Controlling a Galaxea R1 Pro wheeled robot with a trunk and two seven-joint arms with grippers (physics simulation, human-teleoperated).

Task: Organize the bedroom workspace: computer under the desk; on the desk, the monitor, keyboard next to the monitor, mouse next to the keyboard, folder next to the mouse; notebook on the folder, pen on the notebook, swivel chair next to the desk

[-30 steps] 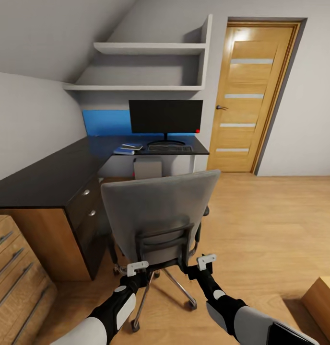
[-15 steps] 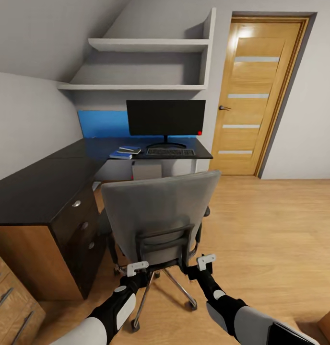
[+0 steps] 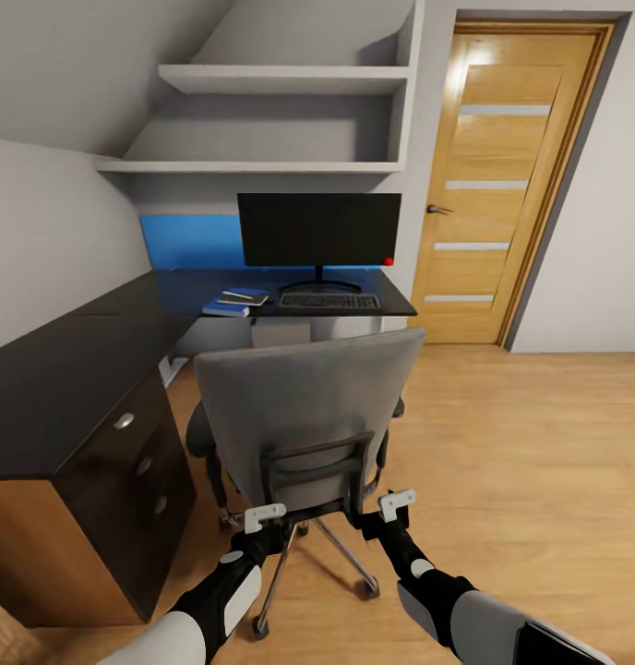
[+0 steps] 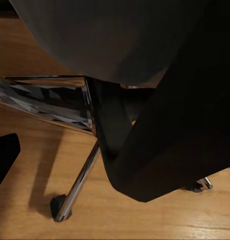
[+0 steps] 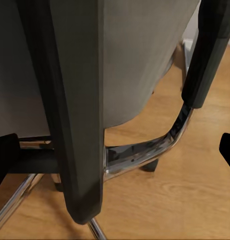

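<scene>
Both arms reach low behind the swivel chair [image 3: 304, 416], the left pincer [image 3: 262, 519] and right pincer [image 3: 393, 506] set against the black frame at the foot of its back. From where I stand I cannot tell whether either one is clamped on that frame or only pressed to it. The chair faces the table [image 3: 68, 369], well short of the far wing where the monitor [image 3: 319, 229] stands with the keyboard [image 3: 329, 301] before it and the folder [image 3: 227, 308] just beside, the notebook [image 3: 244, 296] on top.

The risk, I think, is in the push. If the pressure is uneven, the chair may swivel and drift toward the drawer unit [image 3: 147, 457]. A loose hold could slip off the frame. Too hard a shove might jolt the stacked things.
</scene>
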